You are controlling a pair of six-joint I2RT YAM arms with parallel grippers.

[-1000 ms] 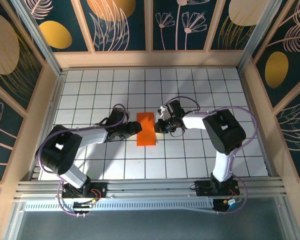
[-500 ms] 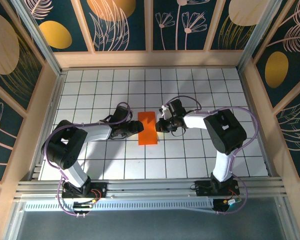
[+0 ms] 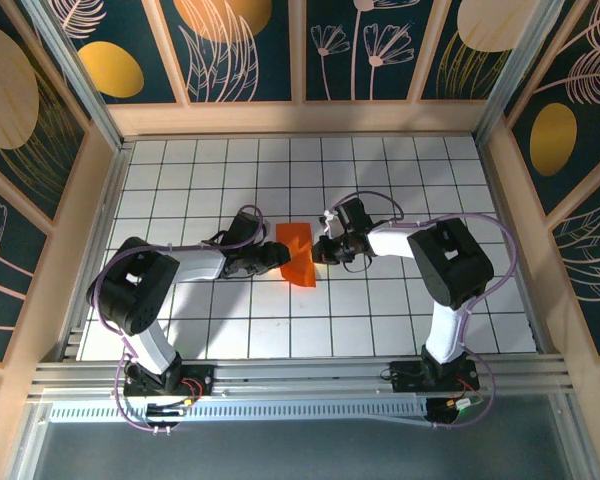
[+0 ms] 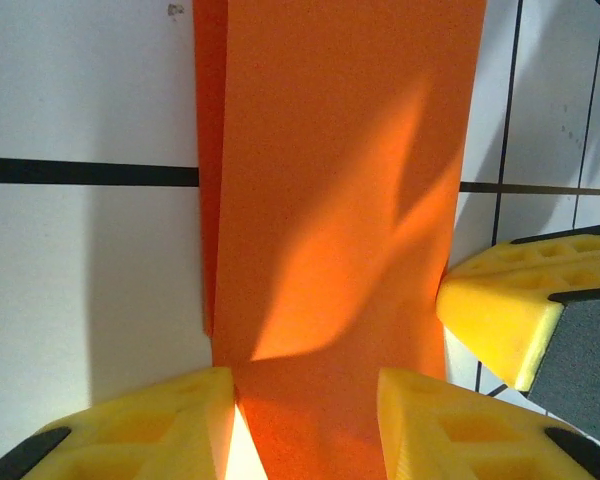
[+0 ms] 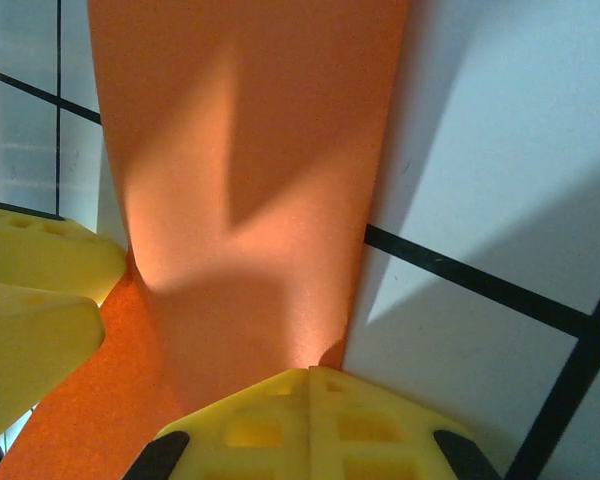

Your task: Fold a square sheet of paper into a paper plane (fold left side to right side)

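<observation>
Left gripper [image 4: 305, 425], frame bottom: jaws half apart, orange sheet [image 4: 330, 200] between them; grip unclear. Right gripper [image 5: 310, 415]: closed, tips touching the sheet.

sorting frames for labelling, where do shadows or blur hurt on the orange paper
Left wrist: diagonal shadows streak the orange paper, a bright band between. Right wrist: shadow above and below a lit patch, slightly soft. Top external: even light, sharp, paper small.

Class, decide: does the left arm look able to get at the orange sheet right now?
Likely yes: the left pincer straddles the orange sheet, with nothing between; the right pincer sits at the opposite edge.
</observation>
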